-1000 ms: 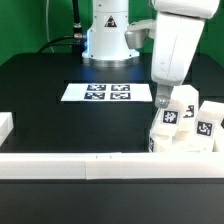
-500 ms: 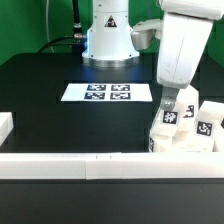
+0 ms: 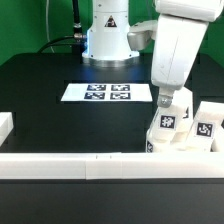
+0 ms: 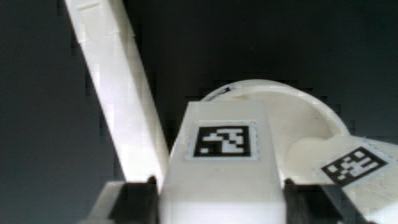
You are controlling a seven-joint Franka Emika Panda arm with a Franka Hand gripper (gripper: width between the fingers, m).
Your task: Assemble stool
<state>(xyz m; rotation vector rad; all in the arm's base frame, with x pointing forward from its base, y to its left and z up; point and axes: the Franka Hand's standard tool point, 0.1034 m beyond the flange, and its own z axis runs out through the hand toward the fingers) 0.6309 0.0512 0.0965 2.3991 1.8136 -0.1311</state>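
My gripper (image 3: 166, 100) is shut on a white blocky stool leg (image 3: 167, 122) with a square tag and holds it upright over the white seat (image 3: 155, 144) at the exterior view's right, against the front rail. In the wrist view the leg (image 4: 221, 150) fills the space between my dark fingers (image 4: 128, 203), with the rounded seat (image 4: 285, 100) behind it. A second tagged leg (image 3: 207, 128) stands just to the right of the held one; its tag also shows in the wrist view (image 4: 356, 165). The third leg is not clearly visible.
A long white border rail (image 3: 90, 165) runs along the front edge and shows in the wrist view (image 4: 111, 80). A short rail piece (image 3: 5, 125) sits at the left. The marker board (image 3: 107, 93) lies mid-table, in front of the robot base (image 3: 105, 35).
The arm swung slightly right, then back left. The held leg now sits a little further left over the seat.
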